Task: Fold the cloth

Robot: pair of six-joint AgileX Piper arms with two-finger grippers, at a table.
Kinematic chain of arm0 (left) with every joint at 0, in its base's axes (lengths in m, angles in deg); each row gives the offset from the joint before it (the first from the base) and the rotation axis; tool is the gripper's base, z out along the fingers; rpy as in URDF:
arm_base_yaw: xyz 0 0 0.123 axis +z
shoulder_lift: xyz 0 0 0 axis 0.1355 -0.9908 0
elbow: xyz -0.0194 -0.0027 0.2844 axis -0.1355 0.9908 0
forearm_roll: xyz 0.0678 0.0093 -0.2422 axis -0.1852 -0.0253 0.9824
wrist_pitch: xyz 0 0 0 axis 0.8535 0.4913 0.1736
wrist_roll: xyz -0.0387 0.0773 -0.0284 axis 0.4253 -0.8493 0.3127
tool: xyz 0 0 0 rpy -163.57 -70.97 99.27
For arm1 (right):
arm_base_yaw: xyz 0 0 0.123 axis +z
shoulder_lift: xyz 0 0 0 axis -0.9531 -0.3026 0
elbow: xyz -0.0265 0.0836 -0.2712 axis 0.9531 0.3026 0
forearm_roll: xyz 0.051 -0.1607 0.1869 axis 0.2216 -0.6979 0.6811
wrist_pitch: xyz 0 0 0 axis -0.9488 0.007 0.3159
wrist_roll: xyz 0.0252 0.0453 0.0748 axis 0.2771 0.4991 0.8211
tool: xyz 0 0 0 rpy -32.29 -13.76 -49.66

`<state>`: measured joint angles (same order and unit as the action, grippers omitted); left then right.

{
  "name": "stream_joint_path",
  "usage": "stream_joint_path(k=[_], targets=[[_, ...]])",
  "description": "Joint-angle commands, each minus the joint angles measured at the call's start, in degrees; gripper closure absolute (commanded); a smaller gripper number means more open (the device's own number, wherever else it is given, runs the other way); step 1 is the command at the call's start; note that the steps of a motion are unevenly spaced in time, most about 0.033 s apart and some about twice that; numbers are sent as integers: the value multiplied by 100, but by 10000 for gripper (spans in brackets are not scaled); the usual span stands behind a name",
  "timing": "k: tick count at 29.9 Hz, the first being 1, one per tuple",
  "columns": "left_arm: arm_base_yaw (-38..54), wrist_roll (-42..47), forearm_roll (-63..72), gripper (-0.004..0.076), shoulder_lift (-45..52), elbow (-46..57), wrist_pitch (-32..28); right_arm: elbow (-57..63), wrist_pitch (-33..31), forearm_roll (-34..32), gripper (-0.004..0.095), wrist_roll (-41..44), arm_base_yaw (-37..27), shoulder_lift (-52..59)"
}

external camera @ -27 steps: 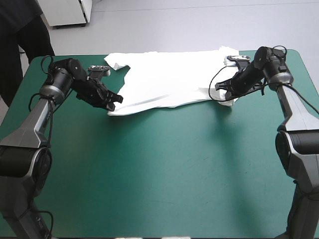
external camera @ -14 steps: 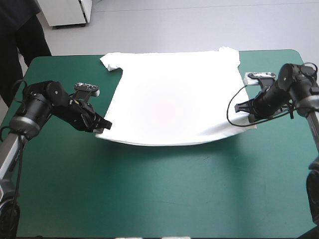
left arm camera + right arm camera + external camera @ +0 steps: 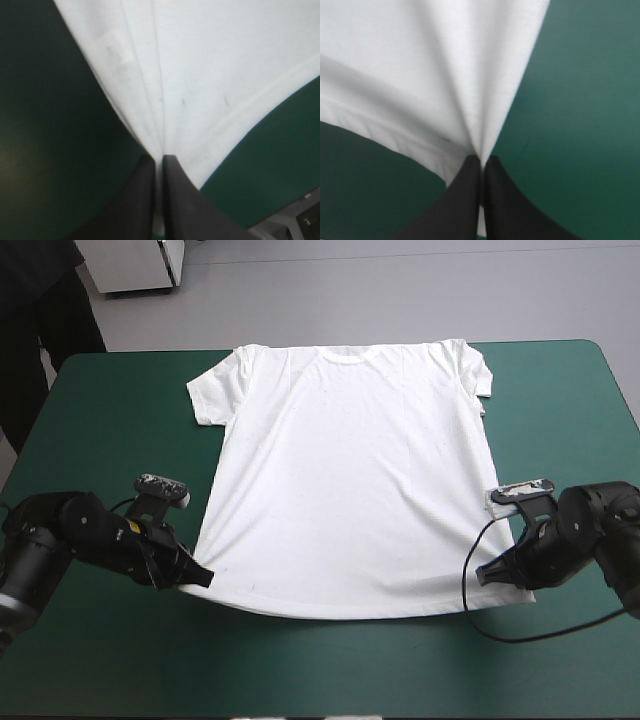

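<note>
White short-sleeved fabric T-shirt (image 3: 345, 470) is stretched out with its hem held up above the teal-green desk (image 3: 330, 670), collar toward the far edge, long axis running far to near. Black fingers (image 3: 145, 200) of the left gripper (image 3: 200, 577) and the right gripper (image 3: 487, 577) are each clenched on a hem corner.

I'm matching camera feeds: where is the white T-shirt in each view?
High view: white short-sleeved T-shirt is stretched out, hem held up, centred.
Left wrist view: fans out ahead of the black left tool, corner pinched.
Right wrist view: likewise, ahead of the black right tool.
Landmark: stitched bottom hem.
</note>
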<state>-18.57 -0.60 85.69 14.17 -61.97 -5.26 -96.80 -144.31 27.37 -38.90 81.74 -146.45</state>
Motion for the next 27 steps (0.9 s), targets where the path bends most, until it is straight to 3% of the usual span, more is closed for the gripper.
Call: stream_joint_path(k=[1,8,20,23,27], targets=[[-161,150,125,746,543,162,348,207,-143,-31,921,54,32,547],[-163,267,-93,746,1081,582,348,963,-143,-4,921,54,32,1229],[-163,453,126,745,1165,1231,358,1543,-143,147,914,-4,32,1230],[-163,453,101,727,1234,1293,358,1543,-143,455,841,-88,32,1230],[-163,453,71,633,1359,1332,368,1543,-143,590,665,-87,32,1230]])
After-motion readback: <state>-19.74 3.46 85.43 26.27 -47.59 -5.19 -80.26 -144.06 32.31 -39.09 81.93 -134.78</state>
